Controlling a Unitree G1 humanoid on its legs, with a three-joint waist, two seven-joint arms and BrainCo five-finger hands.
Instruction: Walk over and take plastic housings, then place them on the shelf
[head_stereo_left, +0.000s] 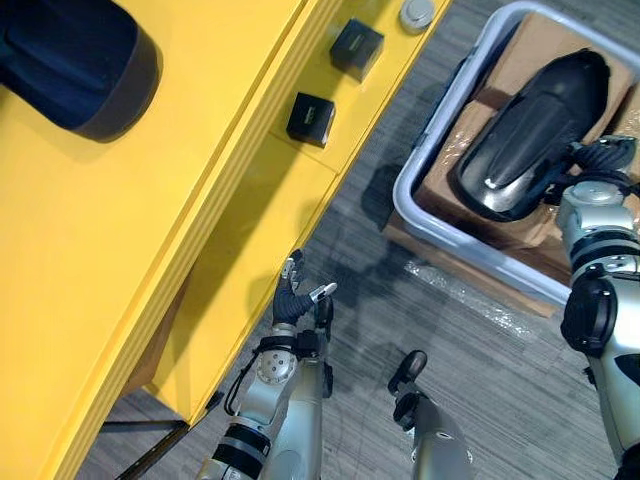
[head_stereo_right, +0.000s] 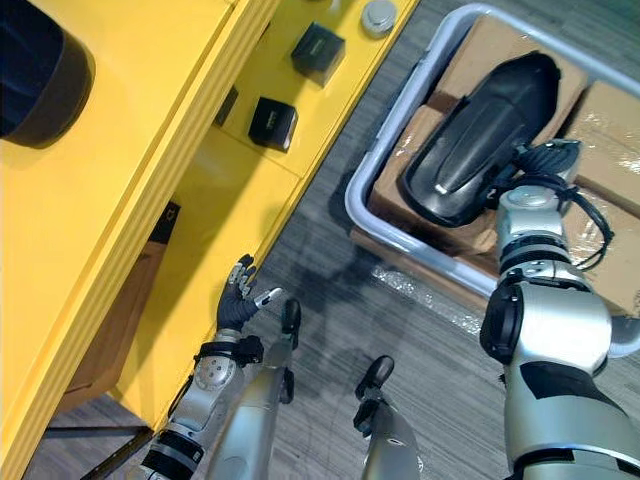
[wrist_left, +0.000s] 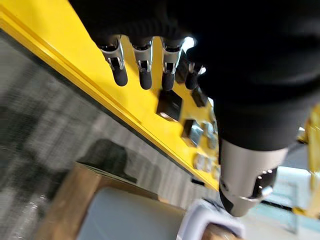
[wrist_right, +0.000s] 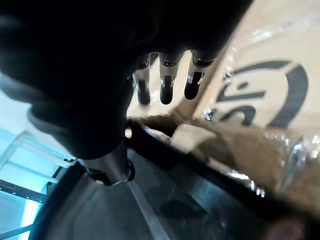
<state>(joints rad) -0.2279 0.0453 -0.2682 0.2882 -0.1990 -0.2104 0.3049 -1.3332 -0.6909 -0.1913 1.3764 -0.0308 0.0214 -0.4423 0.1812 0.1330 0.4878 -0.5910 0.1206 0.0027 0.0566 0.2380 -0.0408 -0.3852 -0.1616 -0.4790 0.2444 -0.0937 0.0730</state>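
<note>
Fingers (wrist_left: 119, 75) of the left hand (head_stereo_left: 292, 303) are relaxed and spread, grasping nothing; the hand hangs over grey carpet, just beside the front edge of the yellow shelf (head_stereo_left: 250, 210). Farther out, the right hand (head_stereo_right: 543, 160) sits inside a grey bin (head_stereo_left: 400, 200). Its fingers are extended over wrapped cardboard (head_stereo_left: 545, 50), not closed on anything. The black plastic housing (head_stereo_right: 480, 140) lies on that cardboard, immediately to this hand's left, with its rim close to the thumb; contact cannot be confirmed. Beyond the left hand, two small black boxes (head_stereo_left: 311, 118) and a round grey part (head_stereo_left: 416, 12) rest on the shelf.
</note>
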